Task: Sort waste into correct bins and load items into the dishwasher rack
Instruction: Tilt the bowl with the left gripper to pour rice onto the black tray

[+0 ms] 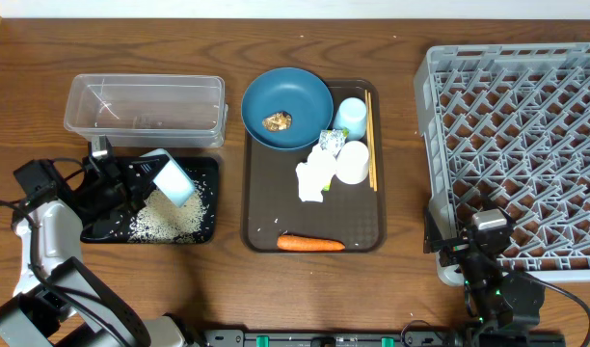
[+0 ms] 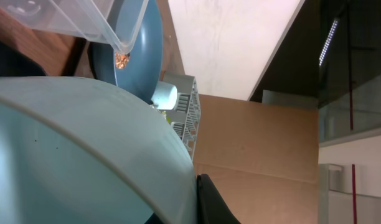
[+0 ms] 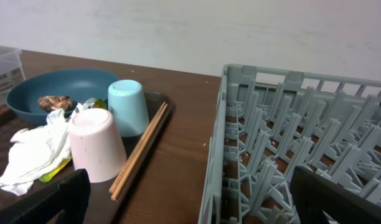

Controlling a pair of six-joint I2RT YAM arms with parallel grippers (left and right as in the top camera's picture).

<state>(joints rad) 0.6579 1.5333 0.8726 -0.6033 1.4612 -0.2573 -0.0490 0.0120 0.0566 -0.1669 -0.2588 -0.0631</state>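
Where the small pale blue bowl is: the small pale blue bowl is off the table and tipped over the black tray, above the spread of rice grains
Left gripper: the left gripper is closed on the bowl's rim; in the left wrist view the bowl's curved wall fills the lower left, so the grip point itself is hidden
Bowl's contents: cannot tell whether any rice is left inside
Right gripper: the right gripper has its fingers spread wide and holds nothing; it is parked at the near left corner of the dishwasher rack
Deciding relation: the rack lies far to the right of the held bowl, with the whole brown serving tray between them
Nearer arm: the left arm has the bowl, and the right arm is just beside the rack but well apart from the bowl
Likely step: emptying the rice looks about done, and the bowl next belongs in the rack
What it calls for: a long carry rightward over the brown tray, kept high enough to pass the light blue cup and white cup
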